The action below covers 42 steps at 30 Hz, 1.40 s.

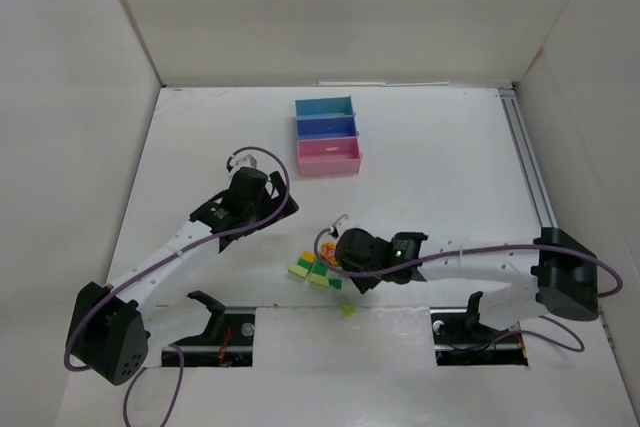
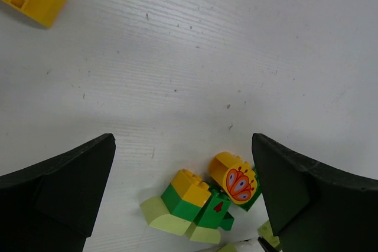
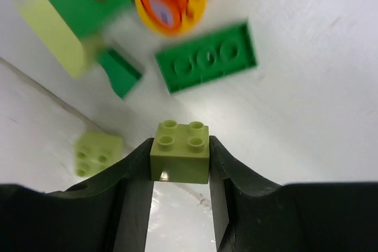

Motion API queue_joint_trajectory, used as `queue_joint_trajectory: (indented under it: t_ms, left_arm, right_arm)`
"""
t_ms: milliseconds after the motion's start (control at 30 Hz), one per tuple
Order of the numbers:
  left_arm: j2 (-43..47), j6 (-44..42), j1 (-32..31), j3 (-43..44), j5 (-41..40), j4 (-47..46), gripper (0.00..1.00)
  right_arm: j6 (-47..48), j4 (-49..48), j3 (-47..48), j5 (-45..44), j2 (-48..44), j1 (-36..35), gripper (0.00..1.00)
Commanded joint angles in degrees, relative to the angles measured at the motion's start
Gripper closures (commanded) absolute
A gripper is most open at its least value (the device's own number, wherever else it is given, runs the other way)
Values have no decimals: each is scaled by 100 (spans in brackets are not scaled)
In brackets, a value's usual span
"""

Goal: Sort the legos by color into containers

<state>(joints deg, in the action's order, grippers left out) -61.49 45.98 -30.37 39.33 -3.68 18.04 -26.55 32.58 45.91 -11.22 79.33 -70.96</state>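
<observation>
Your right gripper (image 3: 179, 146) is clamped on the light green brick (image 3: 180, 160), low in the middle of its wrist view. Hold it snug and lift straight up, clear of the other legos (image 3: 205, 57). Your left gripper (image 2: 182, 141) is wide apart.

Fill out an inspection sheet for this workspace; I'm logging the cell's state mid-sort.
Surface: white table, faint scuffs in the left wrist view.
Job's things: bricks clustered near the front edge, green, yellow and orange; three joined trays, teal, blue and pink, no bricks seen inside.
Clutter: nothing seen.
Hands: left hand open, holding nothing; right hand shut on a light green brick.
Cables: purple cables loop along both arms.
Surroundings: white walls on three sides; metal rail along the table's right edge.
</observation>
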Motion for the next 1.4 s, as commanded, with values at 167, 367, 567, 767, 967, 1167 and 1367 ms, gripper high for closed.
queue_joint_trajectory:
  t_ms: [167,367,567,767,967,1167,1367]
  left_arm:
    - [137,-404,66,329,-273,-310,0]
    - [261,-633,198,794,-555,-362,0]
    - [147,-836,329,1252,-845,-372,0]
    - [94,-897,891,1367,-573,-556,0]
    - [94,-897,1235,1244,-1,-785,0]
    - [41,-897,1235,1191,-1,-785,0]
    - [-187,-959,1235,1191,218,-785,0]
  right_arm:
    - [1535,-863,2886,-876,941,1714,92]
    - [2179,-921,5719,-161,2523,2998,92]
    - [2338,-68,8475,-22,4695,3544,92]
    - [2128,-943,9006,894,5329,4036,88]
    - [2057,-1421,9215,947,5847,4037,86]
    - [1995,-1526,9305,894,6173,4090,79]
    - [1934,-1772,9129,972,6288,4143,69]
